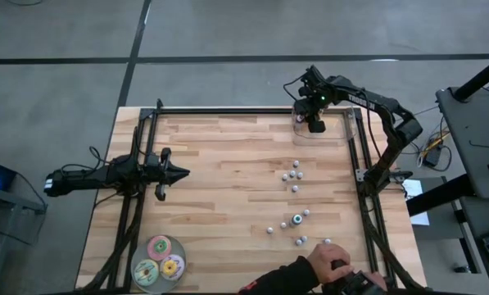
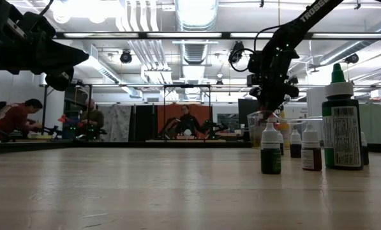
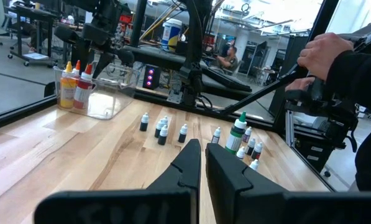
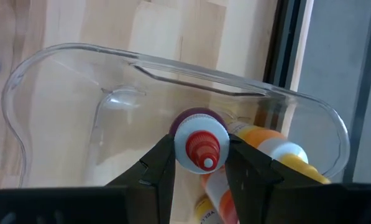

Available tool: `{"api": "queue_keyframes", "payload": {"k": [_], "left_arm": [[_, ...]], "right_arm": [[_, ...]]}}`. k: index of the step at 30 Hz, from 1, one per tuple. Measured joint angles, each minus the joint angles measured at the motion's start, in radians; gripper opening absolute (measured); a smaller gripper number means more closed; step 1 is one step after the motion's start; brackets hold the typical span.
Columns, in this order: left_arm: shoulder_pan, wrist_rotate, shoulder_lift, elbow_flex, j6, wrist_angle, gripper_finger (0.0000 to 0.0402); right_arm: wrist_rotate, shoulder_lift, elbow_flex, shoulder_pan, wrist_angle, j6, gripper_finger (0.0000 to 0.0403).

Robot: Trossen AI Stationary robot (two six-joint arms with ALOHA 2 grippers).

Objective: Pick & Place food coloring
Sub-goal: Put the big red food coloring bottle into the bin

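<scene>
Setting: robotics lab, open-plan, industrial. Exposed ducts and strip lights overhead, grey concrete floor. People seated at benches in the background. Wooden table in a black frame, more rigs and cabling nearby.

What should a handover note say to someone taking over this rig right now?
Right gripper: shut on a red-tipped bottle, held over the clear container at the table's far right corner.
Left gripper: waiting over the table's left side, fingers nearly together, holding nothing.
Done: a few yellow and orange bottles already lie in the container.
Left: release this one, then move the loose bottles on the right half.
Note: a person's hand is at the near edge.
</scene>
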Motion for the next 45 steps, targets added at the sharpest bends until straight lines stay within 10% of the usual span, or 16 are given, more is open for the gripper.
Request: {"api": "queue_keyframes", "payload": {"k": [45], "left_arm": [[0.0, 0.0, 0.0, 0.0, 0.0, 0.0, 0.0]], "right_arm": [[0.0, -0.005, 0.0, 0.001, 0.018, 0.06, 0.013]]}}
